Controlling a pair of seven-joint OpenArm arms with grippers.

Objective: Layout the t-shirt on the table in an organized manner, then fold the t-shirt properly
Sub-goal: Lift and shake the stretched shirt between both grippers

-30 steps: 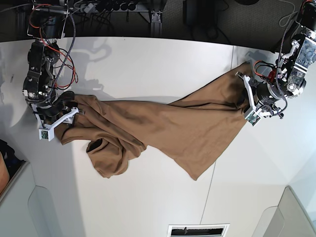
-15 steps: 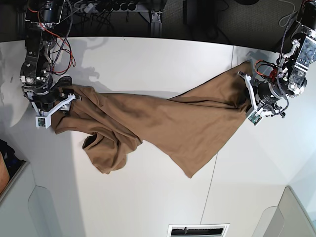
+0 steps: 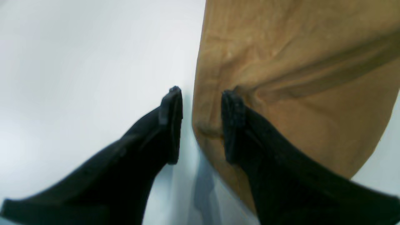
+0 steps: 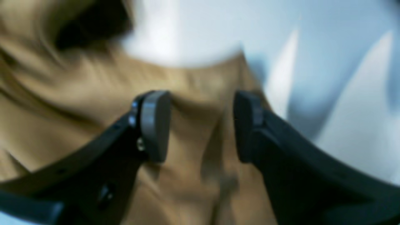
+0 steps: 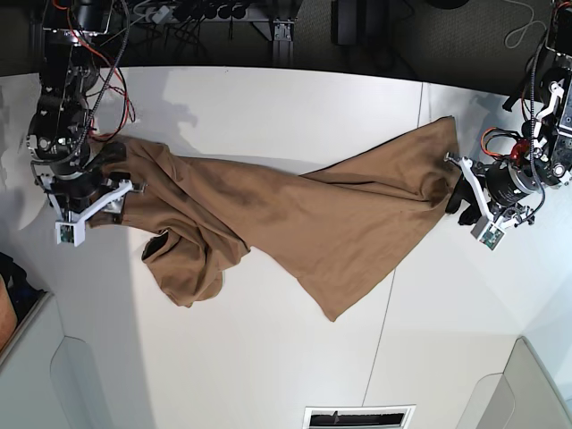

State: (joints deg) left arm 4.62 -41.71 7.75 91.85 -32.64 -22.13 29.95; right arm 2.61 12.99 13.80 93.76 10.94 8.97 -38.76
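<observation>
The tan t-shirt [image 5: 295,214] lies stretched in a long twisted band across the white table [image 5: 268,107], with a bunched lobe hanging toward the front. My right gripper [image 5: 112,179] is at its far end on the base view's left. In the blurred right wrist view its jaws [image 4: 201,97] stand wide apart with the t-shirt [image 4: 78,93] under and between them. My left gripper [image 5: 456,192] sits at the opposite end. There its jaws [image 3: 202,92] are open astride the t-shirt's [image 3: 297,78] edge: one finger [image 3: 237,118] hovers over the cloth, the other [image 3: 170,125] over bare table [image 3: 78,62].
A thin dark seam [image 5: 393,268] crosses the table on the right. Cables and equipment [image 5: 197,13] line the rear edge. Grey moulded panels [image 5: 80,375] sit at the front corners, with a vent [image 5: 357,416] between them.
My right gripper has risen. My left arm has shifted outward, its fingers still at the shirt's edge.
</observation>
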